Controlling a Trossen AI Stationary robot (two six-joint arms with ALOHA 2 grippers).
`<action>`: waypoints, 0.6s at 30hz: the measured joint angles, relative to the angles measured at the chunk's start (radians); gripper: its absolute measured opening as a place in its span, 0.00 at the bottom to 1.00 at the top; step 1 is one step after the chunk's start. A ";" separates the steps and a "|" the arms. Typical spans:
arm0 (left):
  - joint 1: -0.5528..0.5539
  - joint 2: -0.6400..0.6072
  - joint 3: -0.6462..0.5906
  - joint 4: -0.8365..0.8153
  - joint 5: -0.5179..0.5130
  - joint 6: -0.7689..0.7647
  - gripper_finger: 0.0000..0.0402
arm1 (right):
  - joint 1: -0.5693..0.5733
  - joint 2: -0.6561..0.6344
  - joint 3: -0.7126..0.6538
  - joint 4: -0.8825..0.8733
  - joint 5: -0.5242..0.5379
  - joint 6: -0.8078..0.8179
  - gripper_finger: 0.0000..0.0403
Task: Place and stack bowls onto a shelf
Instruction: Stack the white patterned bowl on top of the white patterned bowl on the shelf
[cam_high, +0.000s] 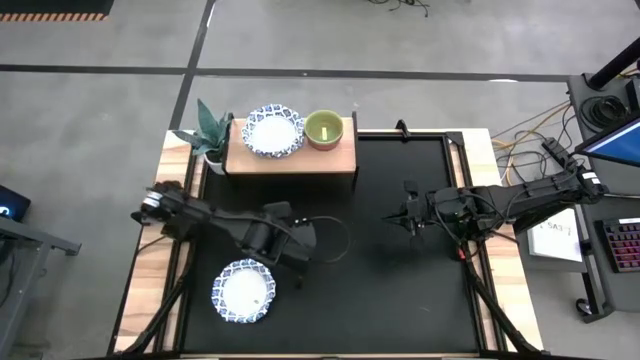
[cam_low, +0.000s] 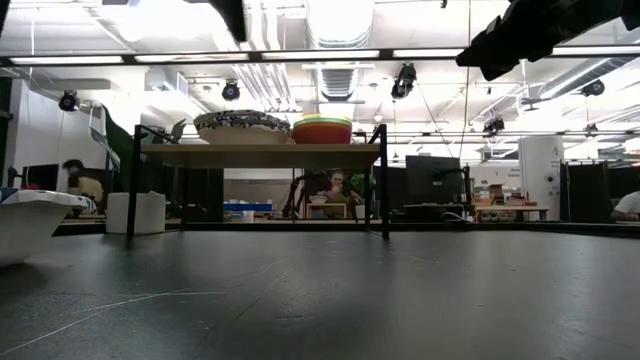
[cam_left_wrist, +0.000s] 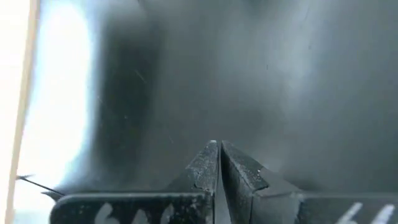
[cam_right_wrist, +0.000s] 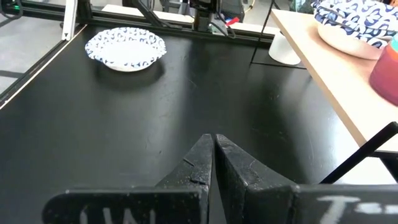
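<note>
On the mat, 1 patterned bowl (cam_high: 243, 291) looks light, flimsy; grip its rim. Left gripper (cam_high: 300, 262) closed, empty.

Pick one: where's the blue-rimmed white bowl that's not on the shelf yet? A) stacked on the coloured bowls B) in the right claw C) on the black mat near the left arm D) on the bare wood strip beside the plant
C: the high view shows the blue-rimmed bowl lying on the black mat next to the left claw, which is shut and empty; the right claw is shut with nothing in it.
</note>
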 joint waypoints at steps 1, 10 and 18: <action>-0.006 -0.021 -0.052 0.029 0.001 -0.017 0.00 | 0.000 0.000 0.000 0.000 0.000 0.000 0.02; -0.025 -0.265 -0.548 0.389 0.209 -0.150 0.00 | 0.000 0.000 0.000 0.040 0.000 -0.027 0.02; -0.063 -0.378 -0.818 0.555 0.398 -0.459 0.00 | 0.000 0.000 0.000 0.045 0.000 -0.046 0.02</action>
